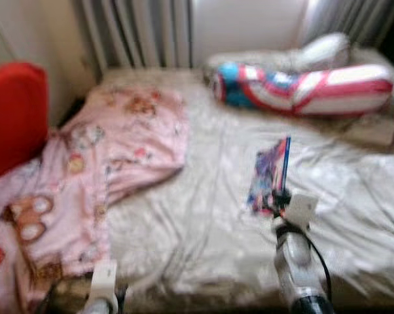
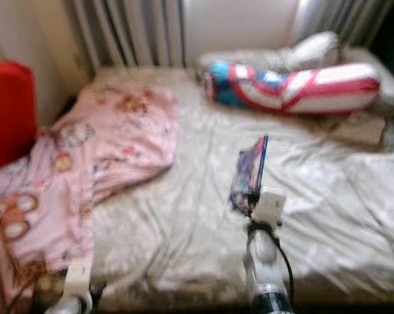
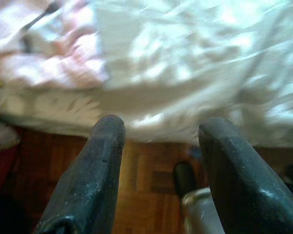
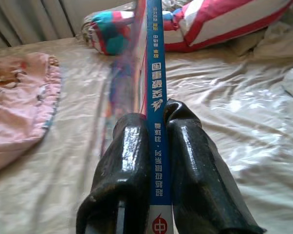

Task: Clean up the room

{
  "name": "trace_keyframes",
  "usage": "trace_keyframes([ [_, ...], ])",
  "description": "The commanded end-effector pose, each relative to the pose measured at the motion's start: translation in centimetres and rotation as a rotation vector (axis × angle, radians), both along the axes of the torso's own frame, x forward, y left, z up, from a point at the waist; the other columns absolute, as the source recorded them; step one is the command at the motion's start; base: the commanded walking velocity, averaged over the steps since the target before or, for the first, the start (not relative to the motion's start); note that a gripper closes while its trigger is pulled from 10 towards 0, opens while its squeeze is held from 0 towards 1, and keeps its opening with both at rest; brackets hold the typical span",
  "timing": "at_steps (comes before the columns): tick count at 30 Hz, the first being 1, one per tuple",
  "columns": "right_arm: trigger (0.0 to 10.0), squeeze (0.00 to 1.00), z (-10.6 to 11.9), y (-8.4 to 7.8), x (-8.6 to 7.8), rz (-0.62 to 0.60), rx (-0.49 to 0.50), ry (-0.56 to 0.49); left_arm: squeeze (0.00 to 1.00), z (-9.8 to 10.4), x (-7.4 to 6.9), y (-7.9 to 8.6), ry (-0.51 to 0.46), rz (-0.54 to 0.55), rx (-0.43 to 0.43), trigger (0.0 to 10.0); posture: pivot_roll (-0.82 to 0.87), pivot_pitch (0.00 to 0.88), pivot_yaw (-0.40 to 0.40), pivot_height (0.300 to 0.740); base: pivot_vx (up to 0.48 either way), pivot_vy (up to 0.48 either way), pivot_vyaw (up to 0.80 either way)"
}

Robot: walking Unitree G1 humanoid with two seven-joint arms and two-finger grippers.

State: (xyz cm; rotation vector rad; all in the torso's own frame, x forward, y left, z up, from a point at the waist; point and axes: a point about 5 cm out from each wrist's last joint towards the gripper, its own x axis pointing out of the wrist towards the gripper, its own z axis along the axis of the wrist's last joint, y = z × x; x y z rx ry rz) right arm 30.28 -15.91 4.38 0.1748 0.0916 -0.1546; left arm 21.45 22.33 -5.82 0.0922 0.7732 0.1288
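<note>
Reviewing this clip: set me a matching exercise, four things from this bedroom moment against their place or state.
Things:
1. book
2. pink blanket
3. striped pillow
4. left gripper

Places or states:
A. open, low by the bed's edge
B. at the head of the bed
C. clamped in the right gripper
D. spread over the bed's left side

Pairs: 1-C, 2-D, 3-B, 4-A

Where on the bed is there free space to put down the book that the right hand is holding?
The right hand grips the thin blue-spined book. The wrinkled cream bedsheet is bare between the pink cartoon-print blanket and the book, and also to the book's right. The head end is crowded by the long red, white and blue striped pillow.
</note>
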Motion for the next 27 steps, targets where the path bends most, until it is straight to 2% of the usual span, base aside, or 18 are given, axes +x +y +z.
trace_keyframes([
  [1, 10.0, 0.0, 0.86, -0.39, 0.38, -0.006, -0.011, -0.044, 0.0, -0.33, -0.31, -0.66, 0.009, -0.011, -0.009, 10.0, -0.07, 0.055, 0.009, 0.74, 0.0, -0.412, 0.0],
  [21, 10.0, 0.0, 0.68, -0.21, 0.44, 0.016, -0.019, -0.025, 0.0, -0.2, -0.04, -0.84, 0.0, -0.011, -0.016, 10.0, -0.08, 0.068, 0.008, 0.74, 0.0, -0.401, 0.0],
  [27, 10.0, 0.0, 0.6, 0.06, 0.44, 0.038, -0.019, -0.02, 0.0, -0.19, -0.02, -0.92, -0.009, 0.005, -0.033, 10.0, -0.08, 0.072, 0.006, 0.74, 0.0, 0.0, 0.0],
])
